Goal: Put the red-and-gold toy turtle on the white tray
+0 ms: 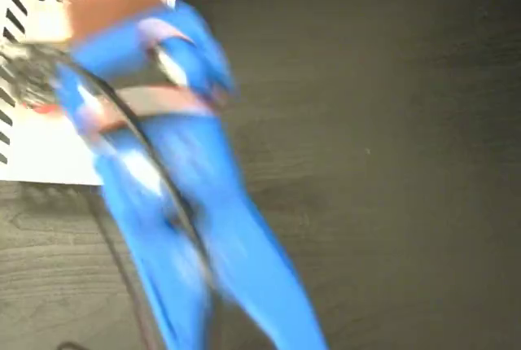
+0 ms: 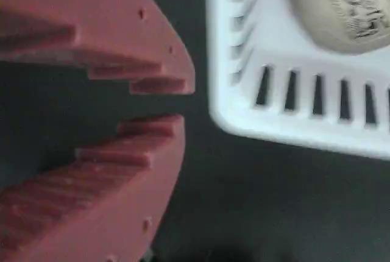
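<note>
The red-and-gold toy turtle [image 2: 341,6] lies inside the white tray [image 2: 292,129], near a corner. Its gold shell with the dark printed mark and a bit of red show at the top right of the wrist view. My gripper [image 2: 164,103] hangs over the dark table just outside that tray corner. Its reddish stepped jaws stand a little apart with nothing between them. In the fixed view the white tray [image 1: 49,153] is at the top left. The blurred blue arm [image 1: 195,203] crosses it, and the turtle [image 1: 34,89] shows only as a bit of red near the left edge.
A dark wood-grain table [image 1: 391,163] fills the right and lower parts of the fixed view. A black cable [image 1: 155,171] runs along the arm. Slanted slots line the tray's walls [image 2: 317,94].
</note>
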